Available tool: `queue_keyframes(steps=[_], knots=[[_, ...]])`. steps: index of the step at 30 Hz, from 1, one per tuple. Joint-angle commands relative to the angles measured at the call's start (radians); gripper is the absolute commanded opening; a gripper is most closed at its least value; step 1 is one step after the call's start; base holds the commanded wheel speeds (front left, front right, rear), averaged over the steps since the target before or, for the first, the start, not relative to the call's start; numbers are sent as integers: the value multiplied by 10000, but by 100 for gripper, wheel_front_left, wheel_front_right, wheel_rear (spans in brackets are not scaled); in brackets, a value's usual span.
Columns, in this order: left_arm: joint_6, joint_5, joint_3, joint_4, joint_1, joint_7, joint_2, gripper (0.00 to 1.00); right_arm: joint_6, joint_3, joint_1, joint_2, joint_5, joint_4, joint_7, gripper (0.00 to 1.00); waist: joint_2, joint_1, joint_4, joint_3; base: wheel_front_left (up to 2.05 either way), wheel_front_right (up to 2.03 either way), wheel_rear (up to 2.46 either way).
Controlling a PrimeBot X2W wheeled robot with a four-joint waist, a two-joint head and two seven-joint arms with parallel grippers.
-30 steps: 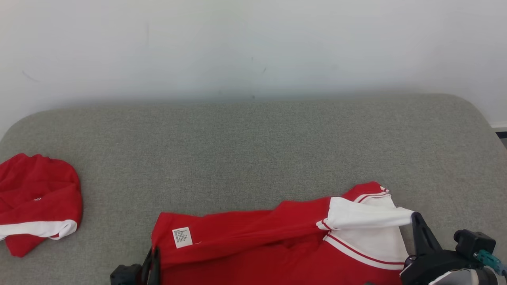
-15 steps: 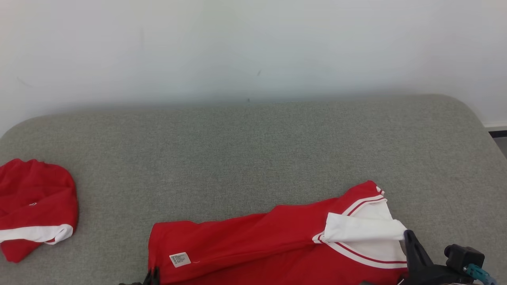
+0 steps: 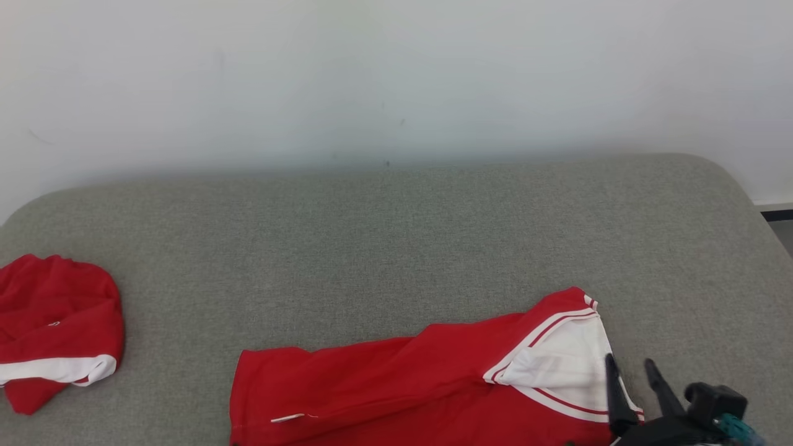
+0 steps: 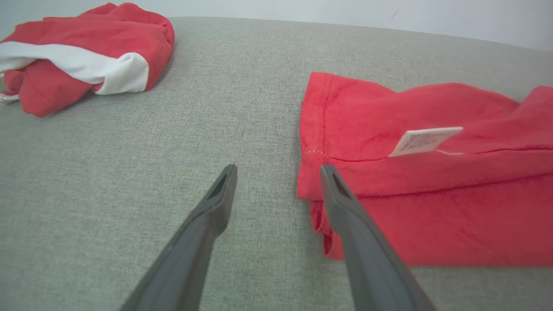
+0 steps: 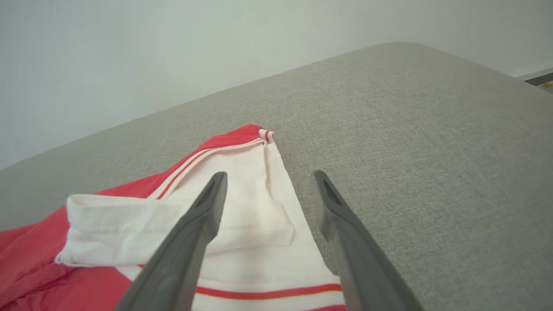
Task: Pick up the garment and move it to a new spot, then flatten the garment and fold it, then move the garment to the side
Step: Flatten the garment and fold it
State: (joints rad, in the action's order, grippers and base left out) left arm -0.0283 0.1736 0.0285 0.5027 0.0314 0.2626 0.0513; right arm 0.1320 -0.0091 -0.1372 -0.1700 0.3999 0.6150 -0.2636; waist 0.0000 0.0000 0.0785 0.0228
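1. The grey fabric surface stretches ahead of both claws and carries everything.
2. The garment, red with a white, red-striped end, lies on it and spans from one claw to the other. Its hemmed corner is just beside one finger of the left claw, and its white end lies beneath the right claw.
3. A second red-and-white garment sits bunched, well apart, on the left claw's outer side.
4. Both claws are spread wide, gripping nothing.
5. A small white label sticks up from the garment, ahead of the left claw.
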Motion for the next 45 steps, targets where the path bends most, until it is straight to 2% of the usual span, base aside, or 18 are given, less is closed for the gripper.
queue_keyframes(steps=[1, 4, 9, 12, 18, 23, 28, 31, 37, 38, 39, 40, 42, 44, 45], knots=[[-38, -65, -43, -62, 164, 32, -12, 100, -26, 214, -14, 61, -96, -139, -8, 100, 0, 0, -53, 22, 0, 0, 0], [1, -66, -16, -117, 255, 32, -11, 100, -26, 1038, -161, 19, 1, -398, -7, 100, 0, 0, -172, 41, 0, 0, 0], [-64, 118, 246, -149, 183, 32, -10, 100, -26, 2788, -395, -486, 266, -683, 89, 100, 0, 0, -359, 25, 0, 0, 0], [-185, 325, 155, -185, 84, 32, 0, 100, -26, 3704, -601, -1078, 619, -1090, 515, 100, 0, 0, -402, -13, 0, 0, 0], [-203, 275, -146, -138, 203, 32, -9, 100, -26, 5101, -1034, -2727, 1139, -2375, 1875, 100, 0, 0, -281, -98, 0, 0, 0], [-220, 429, 42, -53, 99, 32, -10, 100, -26, 6090, -1294, -3850, 1787, -3375, 3054, 100, 0, 0, -300, -207, 0, 0, 0], [-272, 593, 305, -31, -64, 32, -7, 100, -26, 6787, -1488, -4473, 2457, -3840, 3803, 100, 0, 0, -421, -291, 0, 0, 0], [-309, 617, 375, -44, -91, 31, -5, 100, -26, 6996, -1551, -4628, 2631, -3876, 3937, 100, 0, 0, -507, -322, 0, 0, 0], [-304, 526, 311, -110, 36, 31, -7, 100, -26, 7271, -1636, -4714, 2811, -3883, 4066, 67, 0, 0, -594, -357, 0, 0, 0], [-294, 517, 302, -96, 44, 31, -7, 100, -26, 7285, -1651, -4715, 2835, -3872, 4085, 67, 0, 0, -595, -361, 0, 0, 0], [-284, 508, 292, -85, 43, 31, -7, 100, -26, 7296, -1660, -4716, 2864, -3849, 4100, 62, 0, 0, -592, -369, 0, 0, 0], [-278, 507, 289, -75, 31, 31, -7, 100, -26, 7322, -1676, -4736, 2839, -3820, 4111, 51, 0, 0, -590, -374, 0, 0, 0], [-267, 495, 295, -66, 14, 31, -7, 100, -26, 7372, -1690, -4715, 2849, -3787, 4114, 43, 0, 0, -578, -373, 0, 0, 0], [-263, 483, 306, -63, -12, 31, -7, 100, -26, 7437, -1657, -4656, 2893, -3796, 4132, 18, 0, 0, -550, -377, 0, 0, 0], [-262, 478, 316, -66, -26, 31, -7, 100, -26, 7453, -1632, -4648, 2931, -3808, 4136, 0, 0, 0, -535, -375, 0, 0, 0]])
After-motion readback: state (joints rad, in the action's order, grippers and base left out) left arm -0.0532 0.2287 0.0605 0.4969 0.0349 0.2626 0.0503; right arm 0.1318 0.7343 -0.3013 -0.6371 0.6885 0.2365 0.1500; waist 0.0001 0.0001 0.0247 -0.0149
